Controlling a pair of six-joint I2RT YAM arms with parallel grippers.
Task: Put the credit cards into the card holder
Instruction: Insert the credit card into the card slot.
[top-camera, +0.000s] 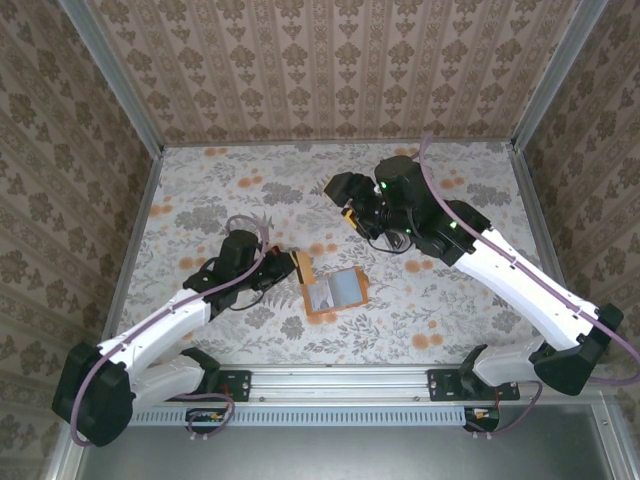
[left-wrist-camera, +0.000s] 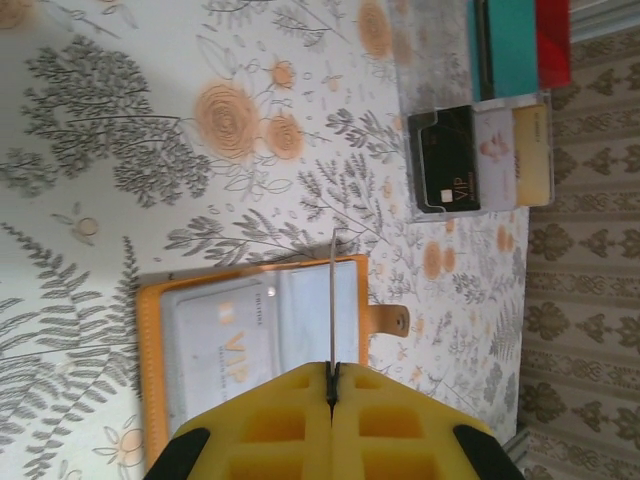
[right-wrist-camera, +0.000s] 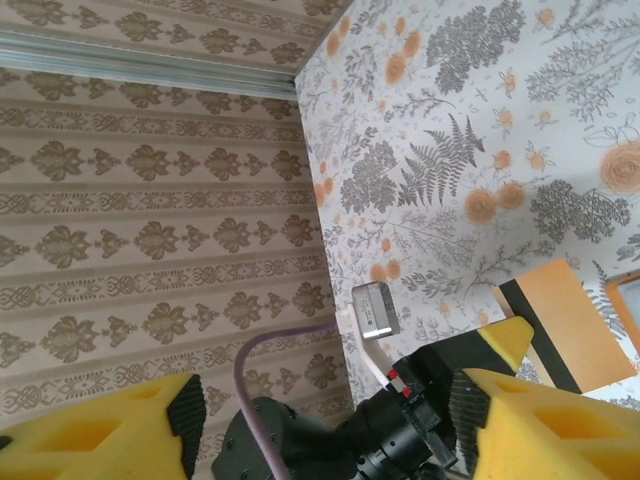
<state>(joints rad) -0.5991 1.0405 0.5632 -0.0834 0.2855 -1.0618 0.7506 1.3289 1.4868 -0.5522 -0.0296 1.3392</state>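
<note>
The card holder lies open on the flowered table, an orange-tan wallet with a pale VIP card in its clear pocket. My left gripper is shut on a beige-orange credit card, held on edge just above the holder's left side. The right wrist view shows that card's face with a dark stripe. More credit cards lie far off in a clear tray: black, beige, teal and red. My right gripper hangs raised beyond the holder, open, with nothing between its fingers.
The holder's strap tab sticks out toward the table's edge. Patterned walls close in the table on three sides. The right arm crosses the right half of the table.
</note>
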